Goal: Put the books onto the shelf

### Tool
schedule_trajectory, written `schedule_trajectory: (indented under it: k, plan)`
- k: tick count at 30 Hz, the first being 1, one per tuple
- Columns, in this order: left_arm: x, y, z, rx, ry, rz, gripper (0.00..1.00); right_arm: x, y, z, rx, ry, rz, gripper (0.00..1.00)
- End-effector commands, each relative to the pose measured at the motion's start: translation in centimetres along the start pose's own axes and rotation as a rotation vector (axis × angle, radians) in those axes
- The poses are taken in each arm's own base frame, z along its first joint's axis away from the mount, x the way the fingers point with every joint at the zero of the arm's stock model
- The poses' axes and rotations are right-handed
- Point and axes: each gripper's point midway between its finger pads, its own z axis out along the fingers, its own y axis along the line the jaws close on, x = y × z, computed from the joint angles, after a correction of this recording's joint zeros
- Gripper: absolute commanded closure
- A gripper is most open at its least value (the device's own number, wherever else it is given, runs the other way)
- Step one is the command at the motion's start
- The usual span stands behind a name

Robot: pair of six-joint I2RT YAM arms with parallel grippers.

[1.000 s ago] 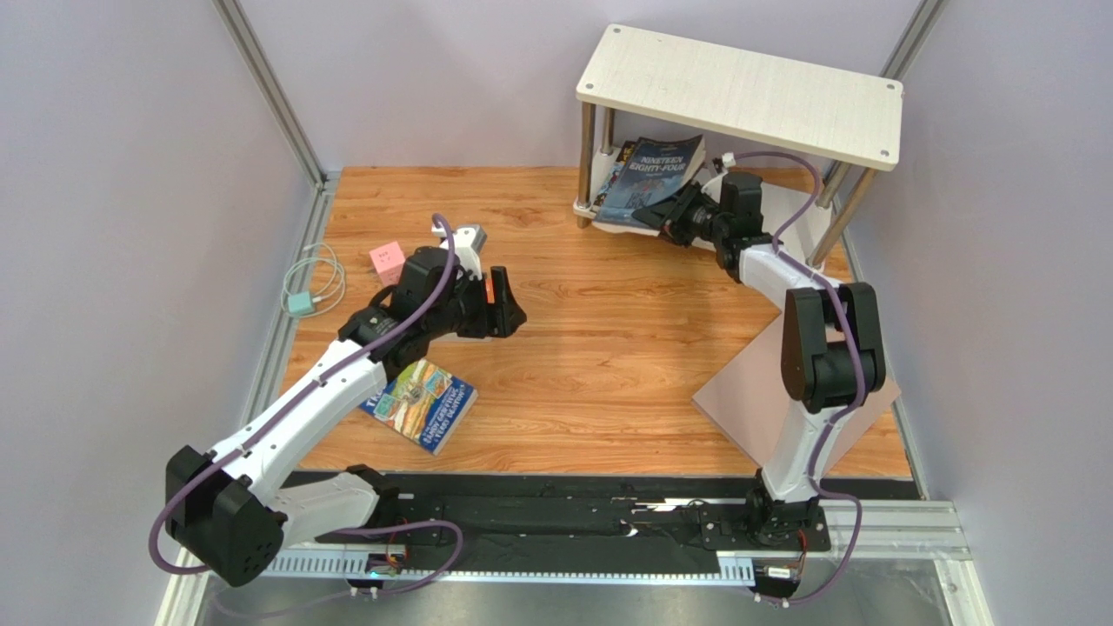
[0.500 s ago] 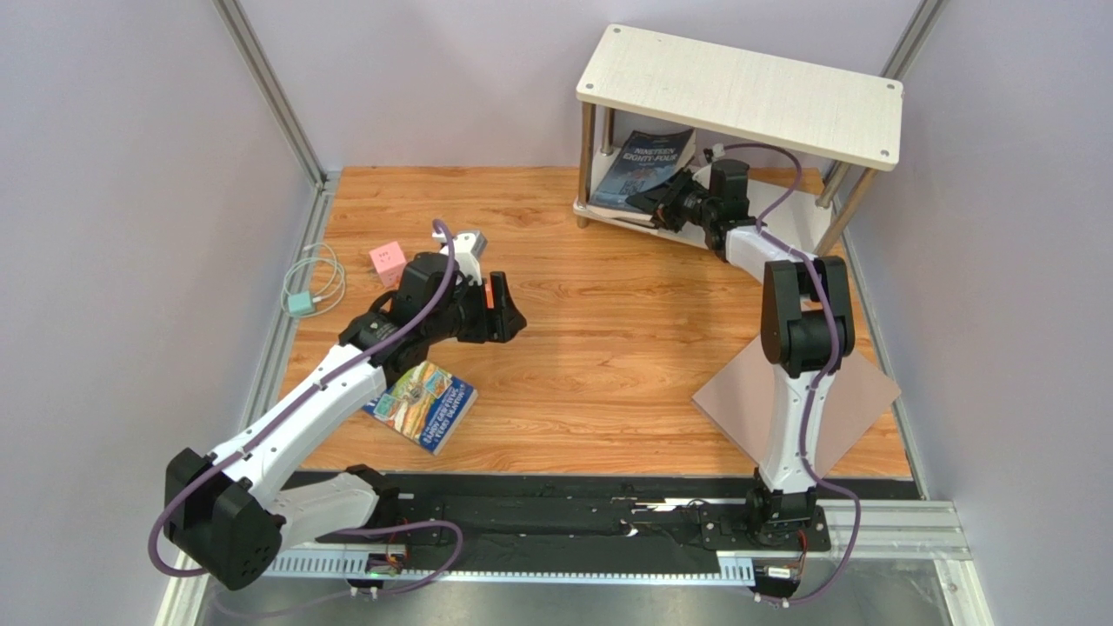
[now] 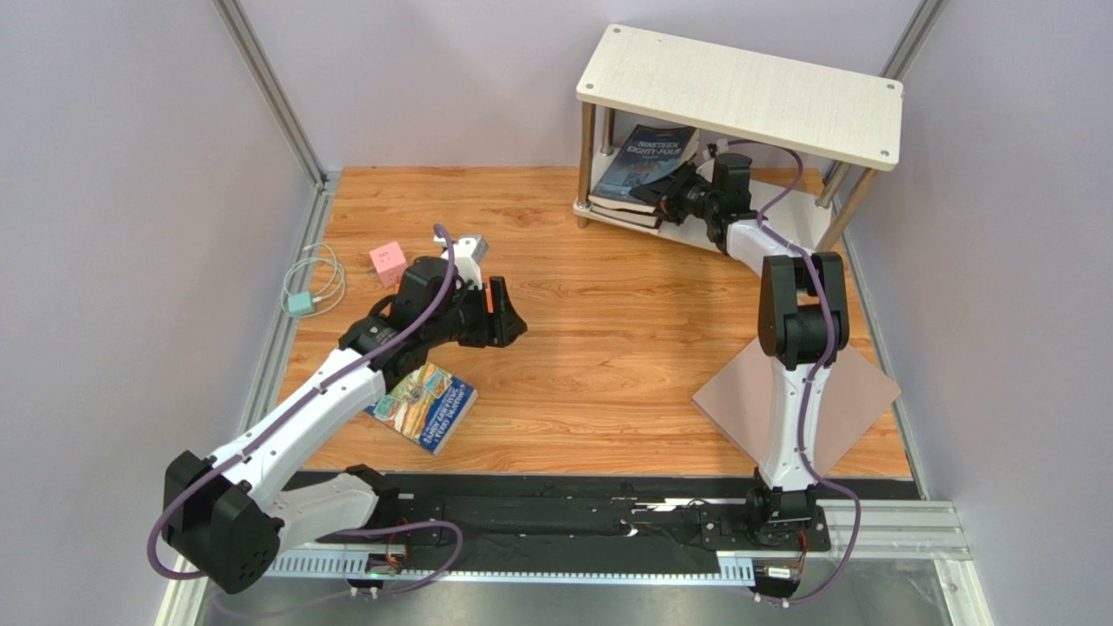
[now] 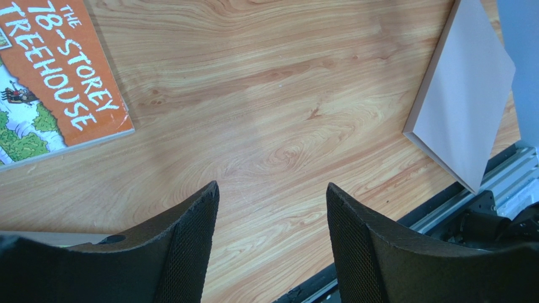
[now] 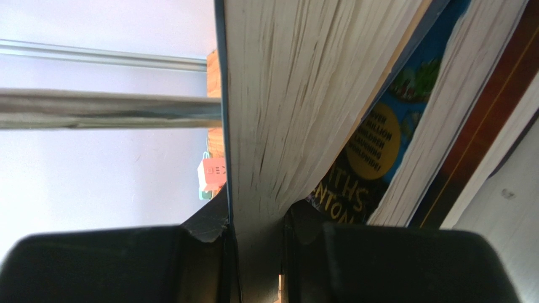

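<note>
The shelf stands at the back right. My right gripper reaches under its top board, shut on the edge of a dark blue book that lies on other books on the lower tier. In the right wrist view my gripper pinches that book's page block, above a blue-covered book and a dark brown one. My left gripper hovers open over bare wood. An orange Treehouse book lies flat under the left arm. In the left wrist view it is to the left of the gripper.
A flat cardboard sheet lies at the right by the right arm, also in the left wrist view. A pink cube and a coiled cable sit at the left edge. Silver shelf legs flank the lower tier.
The right gripper has pushed the dark blue book further in under the top board, and it now lies flatter on the stack. The left gripper has narrowed a little and barely shifted.
</note>
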Motion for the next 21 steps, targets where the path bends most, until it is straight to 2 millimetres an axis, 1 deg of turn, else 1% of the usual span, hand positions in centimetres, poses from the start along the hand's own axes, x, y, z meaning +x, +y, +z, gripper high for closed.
schedule_trajectory:
  k: [1, 2, 3, 4, 5, 6, 8, 13, 14, 16, 19, 20, 21]
  plan:
    - [-0.8, -1.0, -0.3, 0.048, -0.035, -0.006, 0.32, -3.1, 3.4, 0.3, -0.092, -0.055, -0.093, 0.85]
    - [-0.7, -1.0, -0.3, 0.048, -0.031, -0.006, 0.32, -3.0, 3.2, 0.5, -0.089, -0.038, -0.087, 0.81]
    - [-0.7, -1.1, -0.3, 0.05, -0.03, -0.006, 0.32, -3.3, 3.4, 0.6, -0.094, -0.032, -0.089, 0.76]
    - [-0.7, -1.0, -0.2, 0.05, -0.03, -0.006, 0.32, -3.2, 3.0, 0.7, -0.08, -0.021, -0.077, 0.72]
    - [-0.6, -1.0, -0.2, 0.049, -0.027, -0.008, 0.32, -3.0, 2.7, 0.9, -0.074, -0.016, -0.079, 0.62]
    - [-0.6, -1.0, -0.2, 0.052, -0.029, -0.008, 0.33, -2.9, 2.3, 0.9, -0.058, -0.011, -0.073, 0.59]
    - [-0.6, -1.0, -0.2, 0.05, -0.028, -0.006, 0.33, -2.7, 1.6, 1.1, -0.034, 0.003, -0.069, 0.54]
    - [-0.6, -1.0, -0.1, 0.052, -0.027, -0.006, 0.33, -2.0, 0.4, 0.9, 0.008, 0.043, -0.063, 0.49]
    - [-0.5, -1.1, -0.1, 0.056, -0.024, -0.006, 0.33, -1.7, 0.3, 0.9, 0.015, 0.051, -0.059, 0.46]
    - [-0.5, -1.2, 0.0, 0.06, -0.025, -0.011, 0.33, -1.1, -0.4, 0.5, 0.046, 0.076, -0.043, 0.41]
    - [-0.6, -1.1, 0.0, 0.056, -0.027, -0.011, 0.33, -0.4, -0.8, -0.5, 0.106, 0.096, -0.04, 0.29]
    - [-0.6, -0.9, 0.0, 0.044, -0.03, -0.011, 0.33, 0.0, -1.4, -0.9, 0.128, 0.102, -0.035, 0.28]
    - [-0.5, -0.7, -0.1, 0.033, -0.025, -0.01, 0.33, 0.3, -1.1, -1.7, 0.15, 0.106, -0.029, 0.27]
